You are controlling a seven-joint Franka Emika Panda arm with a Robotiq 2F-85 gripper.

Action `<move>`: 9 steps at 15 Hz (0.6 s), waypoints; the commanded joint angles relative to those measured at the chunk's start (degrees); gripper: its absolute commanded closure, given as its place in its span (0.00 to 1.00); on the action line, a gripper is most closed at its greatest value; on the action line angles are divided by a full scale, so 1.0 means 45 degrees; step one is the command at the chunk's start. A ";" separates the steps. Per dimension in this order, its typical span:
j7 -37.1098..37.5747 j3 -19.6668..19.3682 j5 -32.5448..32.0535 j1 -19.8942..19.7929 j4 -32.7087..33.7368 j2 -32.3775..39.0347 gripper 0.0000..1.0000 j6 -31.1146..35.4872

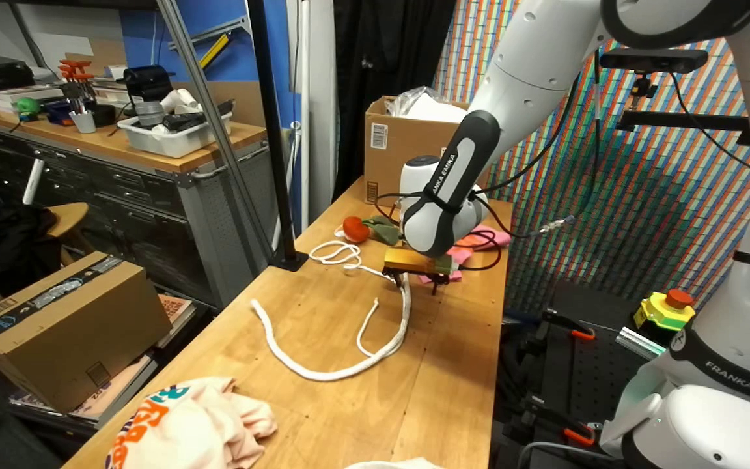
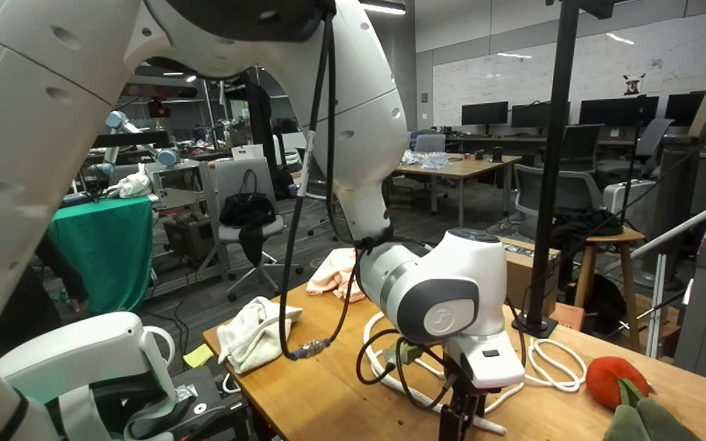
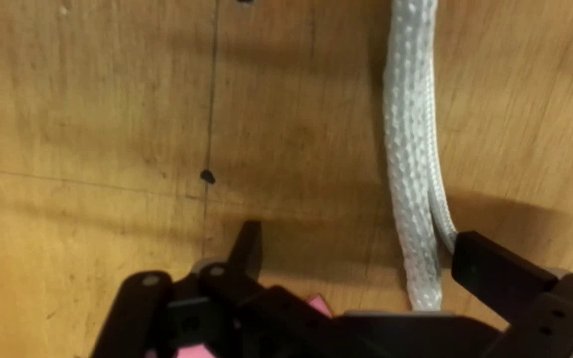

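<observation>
Wood worktop (image 1: 446, 378), cluttered lab around it. White rope (image 3: 408, 124) lies there in a loose curve. Progress, judged: pincer (image 3: 358, 238) positioned at the rope; grip not yet made. Pincer stands wide, nothing held. Wrist view: rope crosses its gap off-centre, nearer the finger (image 3: 495, 273) that hides part of the thin cord (image 3: 440, 214); contact cannot be told.

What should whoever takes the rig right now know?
Gripper: open, holding nothing, low over the wooden table.
Thick white rope: curves across the table; seen between the jaws, nearer one side.
Thin white cord: runs beside the rope, then out of sight behind that side's jaw.
Done: open jaws placed around or above the rope, can't tell which.
Left: no grip yet on rope or cord.
</observation>
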 commanded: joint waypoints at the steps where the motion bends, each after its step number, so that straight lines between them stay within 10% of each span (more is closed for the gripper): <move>1: -0.0195 0.0024 0.0349 0.0138 -0.0827 -0.0385 0.00 0.0286; 9: 0.0030 -0.0109 0.0145 0.0652 -0.2197 -0.1197 0.00 0.0149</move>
